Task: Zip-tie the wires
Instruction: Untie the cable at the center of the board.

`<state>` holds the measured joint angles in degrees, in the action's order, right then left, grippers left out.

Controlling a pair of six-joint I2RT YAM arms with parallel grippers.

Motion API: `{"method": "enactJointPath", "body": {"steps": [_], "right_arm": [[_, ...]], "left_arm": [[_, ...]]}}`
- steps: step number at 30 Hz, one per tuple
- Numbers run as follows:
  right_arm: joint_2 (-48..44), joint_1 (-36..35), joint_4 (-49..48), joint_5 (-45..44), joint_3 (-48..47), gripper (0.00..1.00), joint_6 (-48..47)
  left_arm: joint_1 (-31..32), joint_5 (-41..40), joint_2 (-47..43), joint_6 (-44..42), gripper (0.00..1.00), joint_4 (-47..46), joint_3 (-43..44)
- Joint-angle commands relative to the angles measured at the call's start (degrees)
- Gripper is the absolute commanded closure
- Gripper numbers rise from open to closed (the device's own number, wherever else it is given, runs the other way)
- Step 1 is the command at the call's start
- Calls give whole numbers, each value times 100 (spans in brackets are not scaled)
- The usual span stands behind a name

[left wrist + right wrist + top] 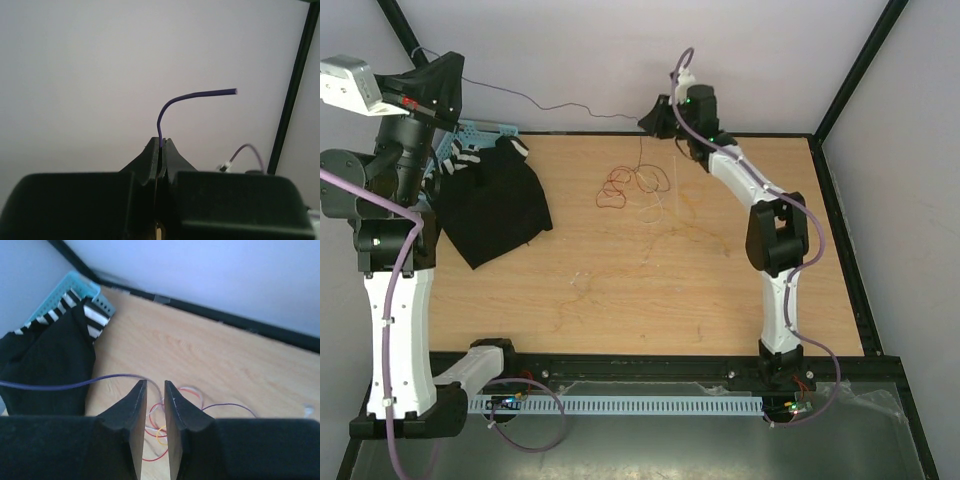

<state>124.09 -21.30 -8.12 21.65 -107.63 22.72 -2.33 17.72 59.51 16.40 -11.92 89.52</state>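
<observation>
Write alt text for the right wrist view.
The right gripper, its dark jaws narrowly parted, hangs over a tangle of red, orange and white wires on a wooden table. A thin purple wire runs in from the left toward the gripper; a black cloth and a blue basket lie at upper left.

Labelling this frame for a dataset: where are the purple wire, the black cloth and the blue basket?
purple wire (231, 92), left wrist view, its free end.
black cloth (490, 205), top view, its middle.
blue basket (80, 281), right wrist view, its rim.

Table (620, 300) matt wood grain; cloth (490, 210) soft black fabric; basket (490, 128) turquoise plastic; purple wire (210, 94) smooth sheath.
</observation>
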Motion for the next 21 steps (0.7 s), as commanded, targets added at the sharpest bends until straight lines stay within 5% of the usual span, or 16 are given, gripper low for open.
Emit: {"method": "enactJointPath", "body": {"steps": [1,9,13,17,21], "right_arm": [[-382,275,567,101,-791,68,-234],[-1070,521,1051,-124,-1241,84,-590],[-1339,519,1102,127,-764,62,-698],[-1671,407,778,132,500,56,-613],[-1961,-61,-81,253,1929,31,-969]], "left_arm": [[-39,-242,-185,-366,100,355,14],[-49,-555,-535,-474,100,518,-656],[-49,-558,-596,-401,100,539,-738],[-48,-558,-622,-315,100,583,-707],[-52,-563,-644,-302,100,611,-669]]}}
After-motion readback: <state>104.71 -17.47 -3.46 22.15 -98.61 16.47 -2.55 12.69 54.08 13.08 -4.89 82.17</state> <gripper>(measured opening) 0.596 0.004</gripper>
